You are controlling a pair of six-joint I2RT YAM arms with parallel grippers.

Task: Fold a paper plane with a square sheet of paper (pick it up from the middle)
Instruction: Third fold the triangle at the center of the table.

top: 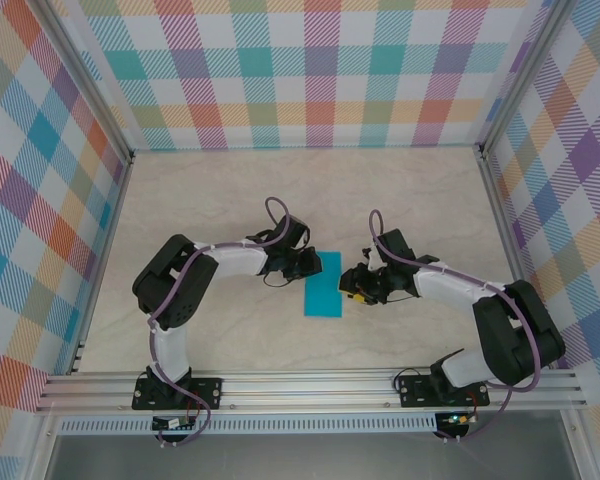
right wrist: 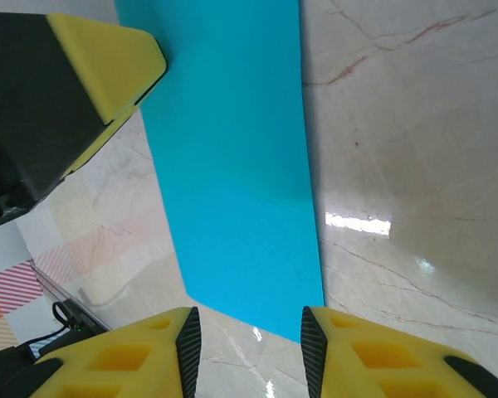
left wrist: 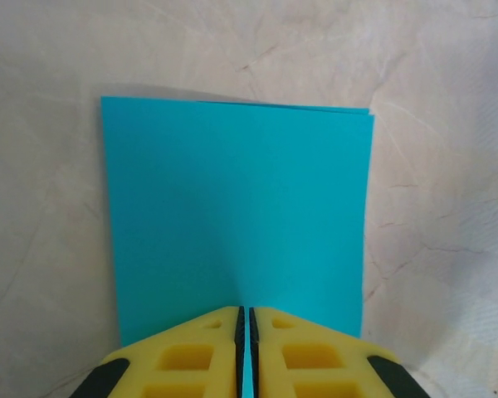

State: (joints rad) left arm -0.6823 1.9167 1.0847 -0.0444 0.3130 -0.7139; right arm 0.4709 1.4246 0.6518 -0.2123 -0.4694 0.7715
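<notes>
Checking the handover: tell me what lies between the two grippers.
The folded teal sheet of paper, seen in the top view: the left gripper is shut over it near one edge, the right gripper stands open at the other.

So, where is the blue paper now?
In the top view the blue paper lies on the table: the left gripper is shut over it near its left edge, the open right gripper is at its right edge.

No legible text, label, brand mark, number or sign is appearing on any surface in the three views.
</notes>
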